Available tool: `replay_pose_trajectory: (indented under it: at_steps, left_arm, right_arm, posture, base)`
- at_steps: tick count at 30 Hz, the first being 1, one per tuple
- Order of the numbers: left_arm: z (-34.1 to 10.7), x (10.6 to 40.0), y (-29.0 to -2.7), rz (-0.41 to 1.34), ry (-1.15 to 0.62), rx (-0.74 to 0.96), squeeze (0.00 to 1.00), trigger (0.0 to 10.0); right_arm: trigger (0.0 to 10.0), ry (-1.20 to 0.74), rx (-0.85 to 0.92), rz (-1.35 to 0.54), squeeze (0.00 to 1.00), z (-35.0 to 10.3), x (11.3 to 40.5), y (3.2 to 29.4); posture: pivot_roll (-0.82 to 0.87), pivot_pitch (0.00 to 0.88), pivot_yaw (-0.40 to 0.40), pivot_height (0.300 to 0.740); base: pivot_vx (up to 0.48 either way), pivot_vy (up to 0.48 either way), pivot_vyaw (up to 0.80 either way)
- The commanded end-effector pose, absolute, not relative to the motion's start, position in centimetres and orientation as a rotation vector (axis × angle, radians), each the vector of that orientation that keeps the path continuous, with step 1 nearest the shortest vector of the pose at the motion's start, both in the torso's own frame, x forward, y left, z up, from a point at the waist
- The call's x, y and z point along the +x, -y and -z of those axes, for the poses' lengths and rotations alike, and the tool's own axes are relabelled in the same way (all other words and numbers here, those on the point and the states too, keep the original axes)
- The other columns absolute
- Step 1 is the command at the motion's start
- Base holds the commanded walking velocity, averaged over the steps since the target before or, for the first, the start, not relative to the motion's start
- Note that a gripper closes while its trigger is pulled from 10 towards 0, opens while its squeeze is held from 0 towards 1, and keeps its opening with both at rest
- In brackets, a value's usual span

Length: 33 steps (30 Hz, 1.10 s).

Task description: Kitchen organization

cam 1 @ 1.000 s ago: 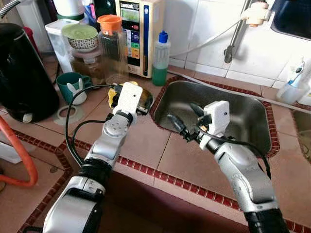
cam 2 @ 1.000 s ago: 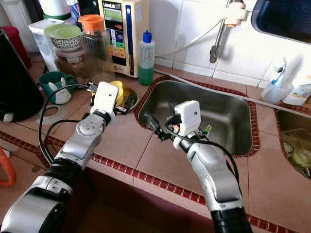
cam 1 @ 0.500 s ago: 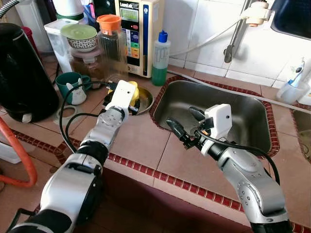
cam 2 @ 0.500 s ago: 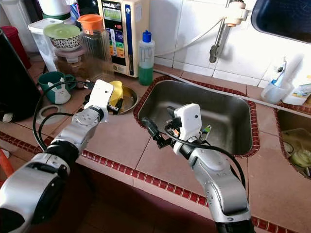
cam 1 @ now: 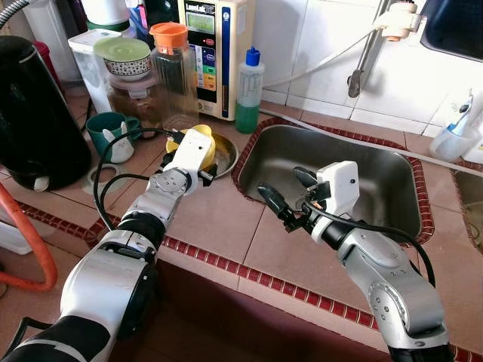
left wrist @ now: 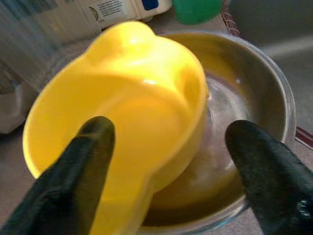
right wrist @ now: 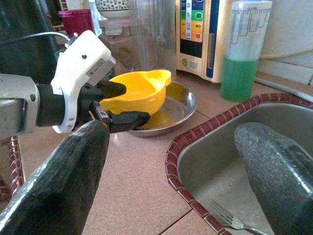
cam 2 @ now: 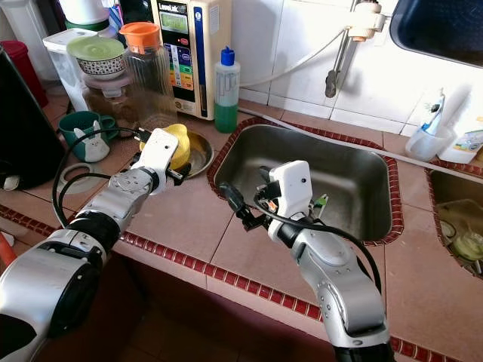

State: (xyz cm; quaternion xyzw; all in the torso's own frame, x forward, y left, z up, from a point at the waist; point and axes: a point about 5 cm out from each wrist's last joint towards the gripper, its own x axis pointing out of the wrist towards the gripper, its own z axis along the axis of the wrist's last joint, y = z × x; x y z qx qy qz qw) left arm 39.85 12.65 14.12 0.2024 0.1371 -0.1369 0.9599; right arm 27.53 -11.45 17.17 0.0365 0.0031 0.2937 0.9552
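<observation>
no readable text: small blurred print on the cream water appliance (cam 1: 213, 45) and the green bottle (right wrist: 243, 54)

Arms: we see silver shells with black joints.
Wrist housings: white, boxy.
Cables: black loops along each forearm.
Fingers: long, black, matte.

My black fingers (left wrist: 85, 161) frame a bright yellow bowl (left wrist: 122, 107) in a silver dish (left wrist: 254, 98). The tabletop (cam 1: 219, 219) is pinkish tile edged dark red.
</observation>
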Motion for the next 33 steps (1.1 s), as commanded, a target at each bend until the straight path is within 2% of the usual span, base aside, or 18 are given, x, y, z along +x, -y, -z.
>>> replay_pose_trajectory:
  at_steps: [1,33]
  left_arm:
    - [-13.9,39.8,-13.0,0.275,-0.307,0.418,0.0,0.0]
    - [-13.8,39.8,-14.1,0.241,-0.322,0.413,0.0,0.0]
  right_arm:
    - [10.0,0.014,0.063,-0.591,0.79,-17.8,27.5,11.6]
    - [10.0,0.015,0.061,-0.581,0.72,-17.9,27.9,11.8]
  posture:
    - [0.0,0.0,0.005,0.74]
    - [0.0,0.0,-0.001,0.74]
  base:
    - [0.0,0.0,0.0]
    - [0.0,0.0,0.0]
